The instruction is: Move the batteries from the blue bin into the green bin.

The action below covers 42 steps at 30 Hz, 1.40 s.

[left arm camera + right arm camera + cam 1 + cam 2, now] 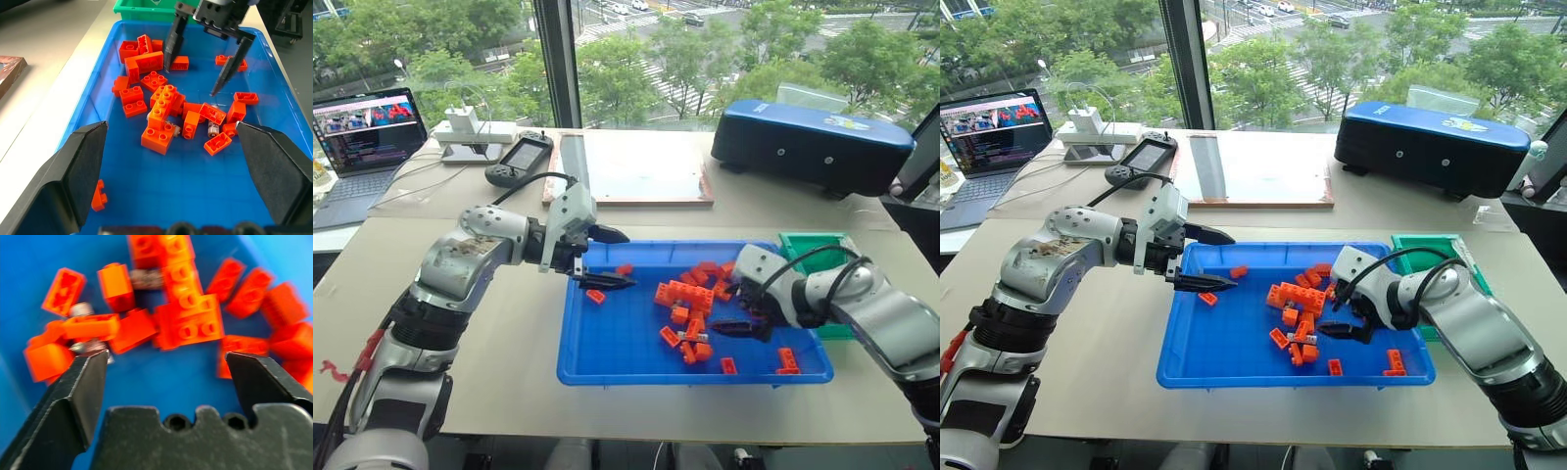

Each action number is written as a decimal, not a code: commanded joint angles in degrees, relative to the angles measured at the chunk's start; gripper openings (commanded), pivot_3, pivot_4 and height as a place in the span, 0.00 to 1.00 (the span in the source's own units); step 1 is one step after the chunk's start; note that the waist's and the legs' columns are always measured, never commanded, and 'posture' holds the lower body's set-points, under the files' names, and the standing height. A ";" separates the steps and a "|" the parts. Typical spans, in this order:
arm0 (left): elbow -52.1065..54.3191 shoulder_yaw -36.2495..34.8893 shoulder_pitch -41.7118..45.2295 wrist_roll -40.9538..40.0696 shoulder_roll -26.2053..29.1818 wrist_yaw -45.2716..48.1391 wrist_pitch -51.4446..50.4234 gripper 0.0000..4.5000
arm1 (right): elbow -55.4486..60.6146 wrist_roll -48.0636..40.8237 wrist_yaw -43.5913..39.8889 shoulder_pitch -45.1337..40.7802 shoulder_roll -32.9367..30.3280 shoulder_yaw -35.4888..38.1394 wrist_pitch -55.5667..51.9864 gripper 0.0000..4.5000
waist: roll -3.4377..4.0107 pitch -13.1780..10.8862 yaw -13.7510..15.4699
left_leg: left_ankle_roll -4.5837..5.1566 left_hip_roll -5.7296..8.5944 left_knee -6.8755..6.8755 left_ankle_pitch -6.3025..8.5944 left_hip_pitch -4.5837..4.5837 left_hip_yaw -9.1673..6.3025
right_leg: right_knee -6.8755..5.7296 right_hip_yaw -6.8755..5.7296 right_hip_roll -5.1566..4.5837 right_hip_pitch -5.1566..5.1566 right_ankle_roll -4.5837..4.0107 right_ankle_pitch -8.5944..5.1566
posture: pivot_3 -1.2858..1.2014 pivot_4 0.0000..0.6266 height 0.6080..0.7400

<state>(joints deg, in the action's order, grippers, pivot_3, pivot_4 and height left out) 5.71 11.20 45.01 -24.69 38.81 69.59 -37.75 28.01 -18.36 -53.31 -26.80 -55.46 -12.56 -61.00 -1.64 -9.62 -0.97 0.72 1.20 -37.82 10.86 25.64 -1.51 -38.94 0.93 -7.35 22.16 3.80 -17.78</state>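
The blue bin [607, 367] lies on the table in front of me, holding a heap of orange bricks [685, 299]. Silver-grey batteries [213, 128] lie among the bricks; others [145, 279] are half buried under them. The green bin [813, 245] stands against the blue bin's far right corner. My right gripper [190, 81] hangs open and empty just above the brick heap, pointing down. My left gripper [617, 259] hovers open and empty over the blue bin's left end, pointing towards the heap.
A dark navy hard case [813, 142] sits at the back right. A flat board [636, 166], a handheld controller [521, 157], a power adapter [470, 125] and a laptop [367, 137] stand along the back left by the window.
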 commanded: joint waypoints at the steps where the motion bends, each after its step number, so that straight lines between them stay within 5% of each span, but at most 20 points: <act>1: 1.43 -0.41 0.60 0.18 0.42 0.07 0.46 1.00 | 2.98 -1.82 -0.20 0.51 -0.83 0.90 -1.58 0.61 | 0.00 0.00 -0.04 | 0.00 0.00 0.00 0.00 0.00 0.00 | 0.00 0.00 0.00 0.00 0.00 0.00 | 0.52 0.24 0.94; 5: 1.44 -0.41 0.72 0.16 0.45 0.14 0.36 1.00 | 3.50 -1.83 0.35 0.93 -0.96 -0.11 -1.86 0.30 | 0.00 0.00 0.02 | 0.00 0.00 0.00 0.00 0.00 0.00 | 0.00 0.00 0.00 0.00 0.00 0.00 | 0.52 0.24 0.94; 35: 0.39 -0.93 1.55 0.87 2.26 0.65 0.48 1.00 | 2.15 -1.86 3.72 0.83 3.99 -7.77 -0.72 0.30 | 0.00 0.00 -0.01 | 0.00 0.01 0.00 0.00 -0.01 -0.02 | 0.00 -0.01 0.00 -0.01 0.00 0.00 | 0.52 0.24 0.94; 38: 0.45 -0.93 1.58 0.95 2.16 0.59 0.45 1.00 | 1.66 -1.60 3.50 0.94 3.57 -7.67 -0.19 0.07 | 0.00 0.00 0.01 | 0.00 0.02 0.00 0.00 -0.01 -0.02 | 0.00 -0.01 0.00 -0.01 0.00 0.00 | 0.52 0.24 0.94; 42: 0.30 -0.88 1.69 1.03 2.03 0.70 0.56 1.00 | 3.91 -3.38 1.12 0.21 0.65 -5.07 -0.86 0.05 | 0.00 0.00 0.01 | 0.00 0.01 0.00 0.00 -0.01 -0.02 | 0.00 -0.01 0.00 -0.01 0.00 0.00 | 0.52 0.24 0.94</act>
<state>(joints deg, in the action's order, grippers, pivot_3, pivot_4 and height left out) 5.48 11.21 45.08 -23.59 40.53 69.97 -37.76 29.67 -20.62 -50.51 -25.71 -52.75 -20.05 -61.84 -1.64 -9.62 -0.96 0.72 1.21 -37.83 10.86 25.64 -1.52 -38.94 0.92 -7.35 22.16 3.80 -17.78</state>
